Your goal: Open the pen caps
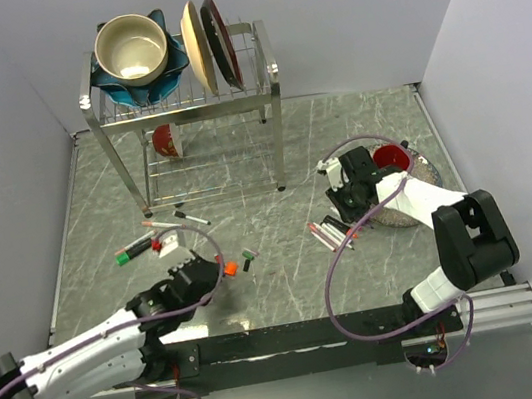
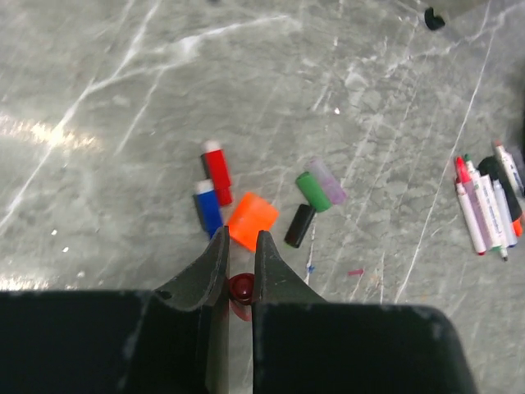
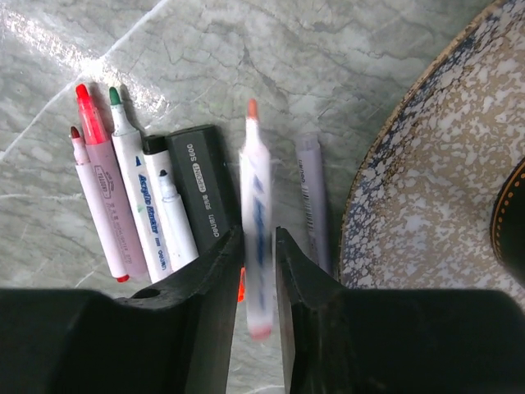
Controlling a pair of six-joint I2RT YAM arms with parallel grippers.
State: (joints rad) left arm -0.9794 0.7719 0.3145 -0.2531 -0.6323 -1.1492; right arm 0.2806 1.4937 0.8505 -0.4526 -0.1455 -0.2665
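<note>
My left gripper [image 2: 240,246] is shut on a small dark red pen cap [image 2: 241,289], low over the table. Just ahead of it lie loose pen caps: red [image 2: 217,171], blue [image 2: 208,208], orange [image 2: 253,220], green [image 2: 312,190], lilac [image 2: 326,180] and black [image 2: 299,225]. My right gripper [image 3: 257,238] is open, its jaws standing close either side of a white pen [image 3: 257,213] with blue lettering and an orange tip. That pen is blurred while everything around it is sharp. Beside it uncapped pens lie in a row: pink [image 3: 102,197], white [image 3: 139,197], black [image 3: 201,185], lilac [image 3: 313,201].
A speckled plate [image 3: 410,189] lies right of the pens, with a red cup [image 1: 391,156] on it. A metal dish rack [image 1: 182,81] with bowls and plates stands at the back. More pens [image 1: 165,231] lie at the left, in front of the rack.
</note>
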